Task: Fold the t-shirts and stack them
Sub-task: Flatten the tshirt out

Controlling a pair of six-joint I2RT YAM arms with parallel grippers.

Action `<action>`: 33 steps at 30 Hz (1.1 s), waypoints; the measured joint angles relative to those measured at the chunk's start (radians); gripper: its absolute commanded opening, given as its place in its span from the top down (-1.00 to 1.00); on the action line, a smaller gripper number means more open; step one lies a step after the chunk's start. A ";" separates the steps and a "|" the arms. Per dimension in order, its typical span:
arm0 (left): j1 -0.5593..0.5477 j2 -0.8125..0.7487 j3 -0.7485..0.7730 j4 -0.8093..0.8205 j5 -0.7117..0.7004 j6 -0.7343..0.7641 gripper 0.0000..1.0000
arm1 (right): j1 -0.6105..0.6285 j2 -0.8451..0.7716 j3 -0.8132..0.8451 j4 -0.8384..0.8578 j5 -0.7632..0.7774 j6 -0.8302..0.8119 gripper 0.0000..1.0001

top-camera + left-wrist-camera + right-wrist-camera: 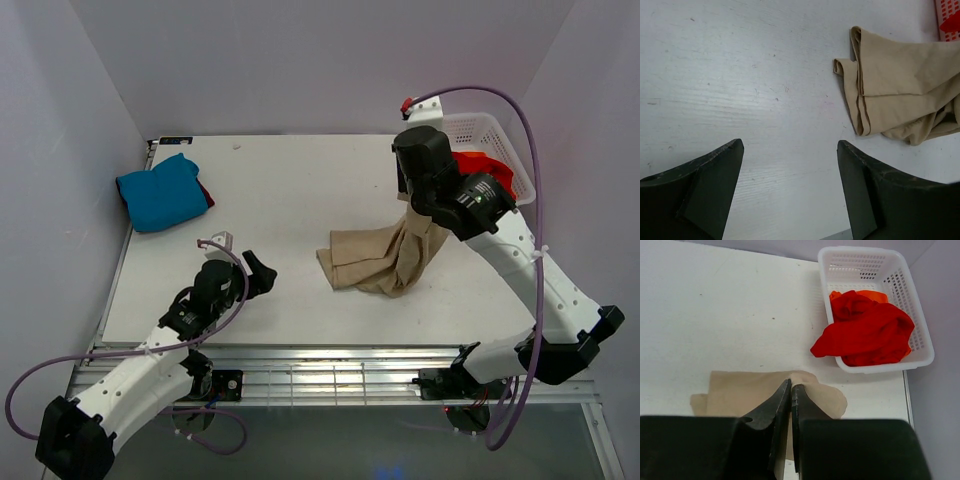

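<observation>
The tan-beige t-shirt (385,258) lies bunched at the table's middle right, one part lifted. My right gripper (791,386) is shut on a fold of it (747,390) and holds that part up. My left gripper (790,145) is open and empty, low over bare table left of the tan shirt (905,90). The teal-blue t-shirt (160,192) lies folded at the far left, with the dark red t-shirt (205,192) showing at its right edge. The bright red t-shirt (865,330) lies crumpled in the white basket (860,262).
The white lattice basket (490,135) stands at the table's far right corner, partly hidden by my right arm. Grey walls close in on both sides and the back. A metal rail runs along the table's near edge (330,365).
</observation>
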 measured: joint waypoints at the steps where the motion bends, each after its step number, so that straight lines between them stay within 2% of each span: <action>1: 0.000 0.007 0.000 0.007 0.003 -0.001 -0.70 | 0.000 0.015 0.022 0.002 -0.014 -0.008 0.85; 7: -0.002 0.190 0.011 0.160 0.075 -0.008 -0.68 | 0.000 0.153 0.292 0.015 -0.097 -0.059 0.85; 10: -0.027 0.350 0.079 0.216 0.108 -0.010 -0.55 | 0.000 0.143 0.306 0.028 -0.112 -0.066 0.85; 15: -0.154 0.664 0.328 0.294 0.079 0.061 -0.25 | 0.000 0.086 0.175 0.046 -0.115 -0.066 0.85; 19: -0.237 0.859 0.497 0.332 0.005 0.130 -0.12 | 0.000 0.069 0.066 0.061 -0.118 -0.064 0.85; 22: -0.264 0.961 0.561 0.327 -0.066 0.160 -0.05 | 0.000 0.068 0.017 0.066 -0.120 -0.063 0.85; 28: -0.274 1.026 0.568 0.252 -0.188 0.157 -0.01 | -0.003 0.027 -0.059 0.092 -0.119 -0.063 0.85; 33: -0.295 1.026 0.568 0.226 -0.232 0.146 -0.04 | -0.012 0.010 -0.084 0.121 -0.120 -0.062 0.85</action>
